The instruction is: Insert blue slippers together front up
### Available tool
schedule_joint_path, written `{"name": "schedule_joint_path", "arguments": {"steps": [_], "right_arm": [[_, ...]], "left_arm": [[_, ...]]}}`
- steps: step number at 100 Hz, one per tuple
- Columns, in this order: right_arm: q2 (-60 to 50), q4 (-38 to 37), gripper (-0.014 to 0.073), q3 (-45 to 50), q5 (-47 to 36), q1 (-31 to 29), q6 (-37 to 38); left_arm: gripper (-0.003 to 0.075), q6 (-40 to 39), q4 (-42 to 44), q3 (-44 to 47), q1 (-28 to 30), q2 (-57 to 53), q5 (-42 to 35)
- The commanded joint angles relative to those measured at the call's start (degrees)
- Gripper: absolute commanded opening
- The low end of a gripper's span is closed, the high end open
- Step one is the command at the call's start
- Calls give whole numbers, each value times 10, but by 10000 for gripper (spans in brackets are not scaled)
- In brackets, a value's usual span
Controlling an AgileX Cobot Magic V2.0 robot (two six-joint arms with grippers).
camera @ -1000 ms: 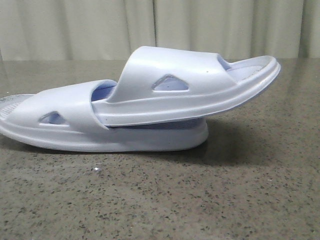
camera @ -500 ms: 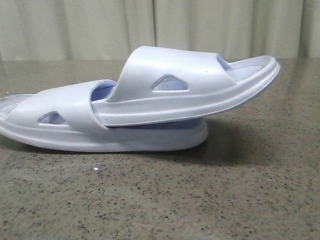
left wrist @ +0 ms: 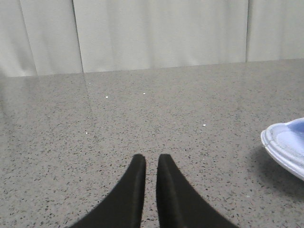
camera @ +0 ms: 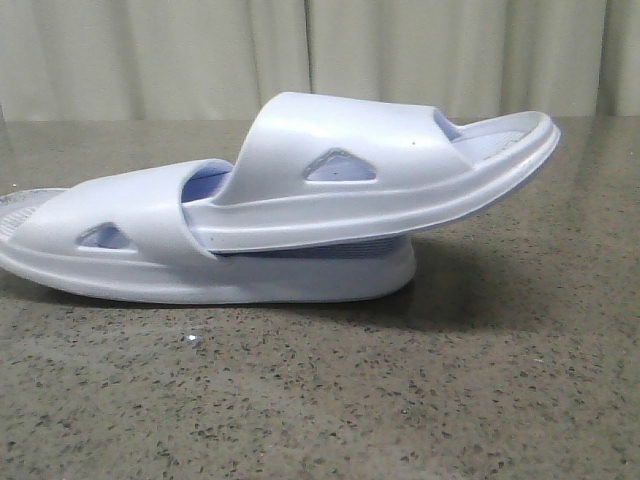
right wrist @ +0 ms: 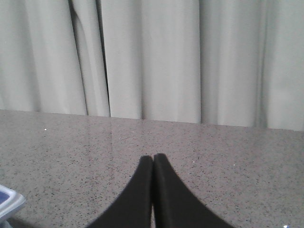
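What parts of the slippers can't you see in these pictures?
- Front view: the upper slipper's toe end is hidden under the lower slipper's strap.
- Front view: the lower slipper's left end is cut off by the picture edge.
- Left wrist view: beyond the left tool, only a slipper's end shows; the edge cuts the rest.
- Right wrist view: beyond the right tool, just a corner.

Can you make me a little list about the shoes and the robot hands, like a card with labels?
shoes: two pale blue slippers, lower slipper, upper slipper
how they sit: upper one tucked under lower one's strap, its free end tilted up
surface: speckled grey table
left gripper: nearly closed, holding nothing
right gripper: closed, holding nothing
behind: pale curtain
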Motion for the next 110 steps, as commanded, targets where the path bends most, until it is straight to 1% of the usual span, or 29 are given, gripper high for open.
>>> {"name": "schedule_joint_path", "arguments": {"steps": [1, 18, 23, 28, 38, 41, 45, 61, 73, 76, 90, 110], "right_arm": [[2, -1, -107, -16, -30, -5, -7], [2, -1, -107, -16, -33, -5, -5], [2, -14, -107, -16, -29, -5, 4], [2, -60, -107, -16, -26, -5, 42], [2, -220, -107, -16, -22, -5, 165], [2, -255, -107, -16, -22, -5, 205], [2, -298, -107, -16, -22, -5, 238], [2, -432, -107, -15, 6, -6, 359], [2, -507, -107, -11, 25, -18, 451], [2, -517, -107, -6, 25, -24, 467], [-2, -517, -107, 23, 13, -48, 482], [-59, -504, -107, 73, 7, -50, 486]], "left_arm": [[16, -6, -6, 6, -4, -16, -49], [16, -6, -6, 6, -4, -16, -49], [16, -6, -6, 6, -4, -16, -49], [16, -6, -6, 6, -4, -16, -49], [16, -6, -6, 6, -4, -16, -49], [16, -6, -6, 6, -4, -16, -49], [16, -6, -6, 6, -4, -16, -49], [16, -6, -6, 6, -4, -16, -49], [16, -6, -6, 6, -4, -16, -49], [16, -6, -6, 6, -4, -16, -49], [16, -6, -6, 6, -4, -16, -49], [16, -6, -6, 6, -4, -16, -49]]}}
